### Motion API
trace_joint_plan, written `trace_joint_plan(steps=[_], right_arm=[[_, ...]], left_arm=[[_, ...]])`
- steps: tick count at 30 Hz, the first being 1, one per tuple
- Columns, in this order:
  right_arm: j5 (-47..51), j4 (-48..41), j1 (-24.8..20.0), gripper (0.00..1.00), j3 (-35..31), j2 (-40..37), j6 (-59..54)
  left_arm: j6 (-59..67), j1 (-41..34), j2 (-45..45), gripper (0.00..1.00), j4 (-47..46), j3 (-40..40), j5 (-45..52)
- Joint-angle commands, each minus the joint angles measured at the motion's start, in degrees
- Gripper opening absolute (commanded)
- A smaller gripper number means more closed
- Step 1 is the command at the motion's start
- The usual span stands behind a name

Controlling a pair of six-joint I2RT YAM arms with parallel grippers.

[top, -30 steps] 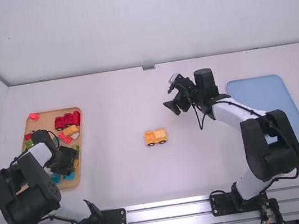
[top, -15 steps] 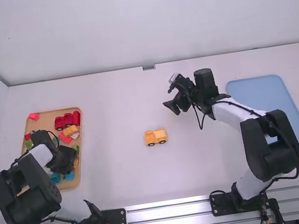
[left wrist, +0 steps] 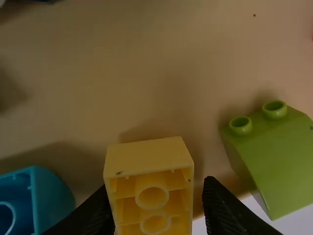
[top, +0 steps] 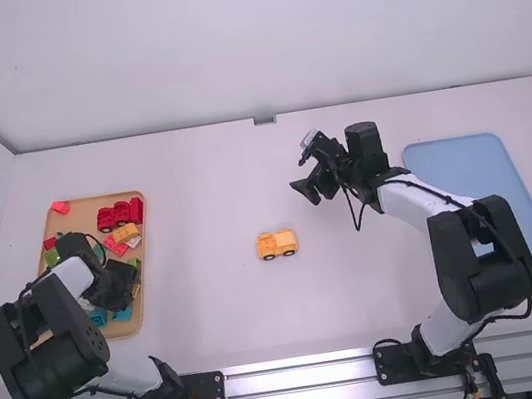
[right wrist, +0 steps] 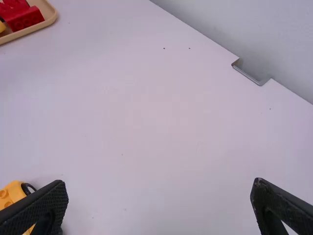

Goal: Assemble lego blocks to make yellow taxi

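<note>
From where I stand, the little yellow vehicle (top: pixel 276 244) sits on the white table (top: pixel 213 309), between the two arms and well apart from both trays. It's a warm, orangey yellow, boxy, with a notch between its two raised parts and dark round wheels (top: pixel 269 257) along the side facing the arm bases. Up close, in the right wrist view, I can make out round studs on top of it, smooth and moulded like the rest.

The left gripper (top: pixel 116 286) is down over the tan tray (top: pixel 81 217), a shallow one with rounded corners and a raised rim. Its dark, ridged fingers stand apart, one on each side of a yellow block (left wrist: pixel 149 156); a sliver of space seems to show along one side, though the light down there is poor. That block turns its hollow underside to the wrist camera, showing thin inner walls and two round tubes. Near it lie a matte green block (left wrist: pixel 288 156) with a curved slope and two hollow studs, and a glossy teal block (left wrist: pixel 54 200) with a rounded corner.

The right gripper (top: pixel 306 181) is above the table, its textured black fingers spread wide with nothing between them, while the smooth, pale blue tray (top: pixel 464 168) lies beyond its arm.
</note>
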Motion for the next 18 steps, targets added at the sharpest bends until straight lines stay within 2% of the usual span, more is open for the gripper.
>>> trace_joint_plan(steps=[1, 6, 9, 11, 18], right_arm=[[-0.04, 0.13, 0.07, 0.99, 1.44, -0.28, 0.2], [-0.09, 0.15, 0.07, 0.99, 1.44, -0.28, 0.17], [-0.09, 0.15, 0.07, 0.99, 1.44, -0.28, 0.15], [-0.09, 0.24, 0.07, 0.99, 1.44, -0.28, 0.17], [-0.11, 0.31, 0.07, 0.99, 1.44, -0.28, 0.17]], left_arm=[[0.22, -0.2, 1.2, 0.41, -0.63, -1.66, 1.25], [0.24, -0.2, 1.2, 0.4, -1.25, -1.62, 1.25], [0.26, -0.22, 1.2, 0.48, -1.49, -1.66, 1.7], [0.28, -0.2, 1.2, 0.49, -1.9, -1.6, 2.75], [0.17, -0.2, 1.2, 0.47, -1.57, -1.7, 1.27]])
